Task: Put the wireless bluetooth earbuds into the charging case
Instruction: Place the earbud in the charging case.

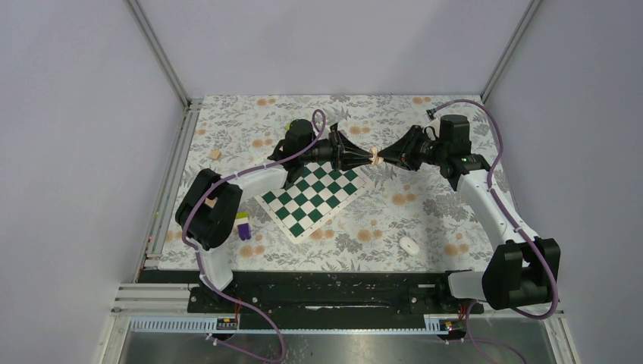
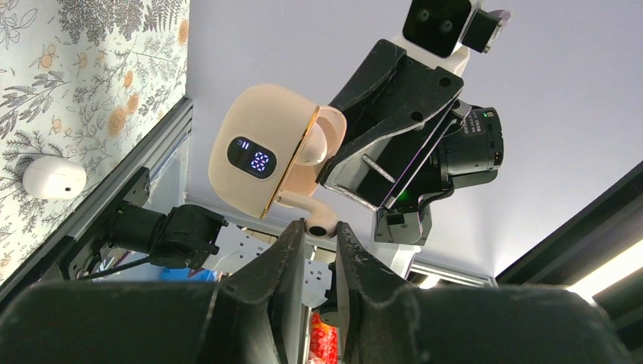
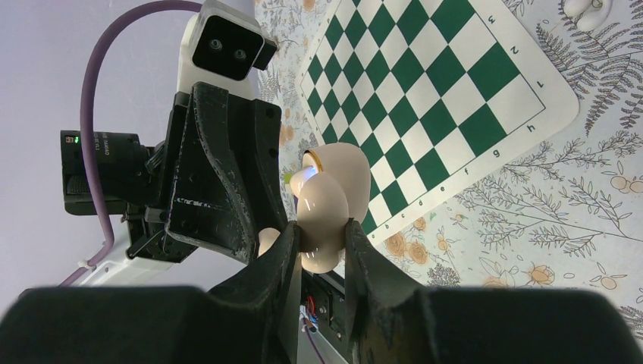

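Overhead, floral tablecloth [image 1: 425, 220], chessboard [image 1: 311, 199], grey walls [image 1: 334, 38], charging case [image 1: 374, 158] aloft.

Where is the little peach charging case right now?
In the top view the charging case hangs in mid-air at centre, by the far corner of the chessboard, pinched in the jaws of the right gripper and facing the left gripper.
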